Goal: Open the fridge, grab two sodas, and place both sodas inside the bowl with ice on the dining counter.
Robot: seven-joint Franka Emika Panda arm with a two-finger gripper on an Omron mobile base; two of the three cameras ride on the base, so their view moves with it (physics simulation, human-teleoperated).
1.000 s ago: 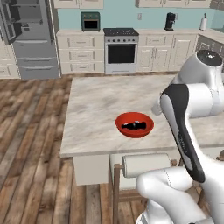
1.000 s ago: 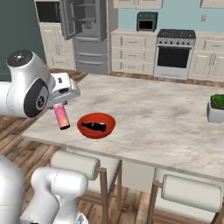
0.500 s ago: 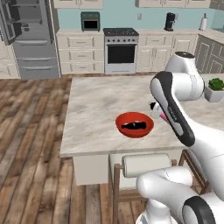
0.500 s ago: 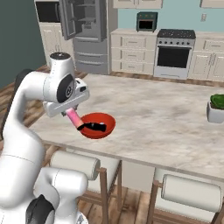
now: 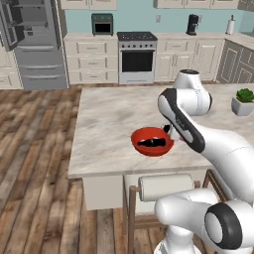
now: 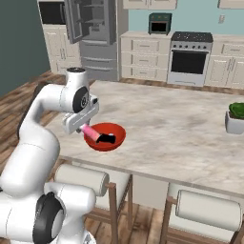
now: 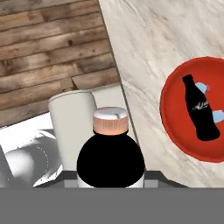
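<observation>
On the dining counter (image 5: 106,116) (image 6: 181,119) (image 7: 148,35) stands the red bowl (image 5: 144,147) (image 6: 116,140) (image 7: 175,100). A dark soda bottle (image 5: 151,143) (image 7: 200,109) lies in it among pale blue ice cubes. My gripper (image 6: 86,127) (image 5: 174,135) is shut on the pink soda (image 6: 90,133) (image 7: 110,148), holding it tilted at the bowl's near rim. The hand view looks along its capped dark neck, with the bowl off to the right. Far back, the grey fridge (image 5: 30,39) (image 6: 93,28) stands with its upper doors open.
A potted plant (image 5: 243,101) (image 6: 236,116) sits at the counter's right end. Padded stools (image 5: 163,186) (image 6: 81,178) (image 7: 72,118) stand under the counter's near edge. A stove (image 5: 136,57) (image 6: 190,57) and cream cabinets line the back wall.
The arm has swung over the counter, carrying the pink soda from beyond the counter's edge to the bowl's rim. The dark soda has stayed in the bowl.
</observation>
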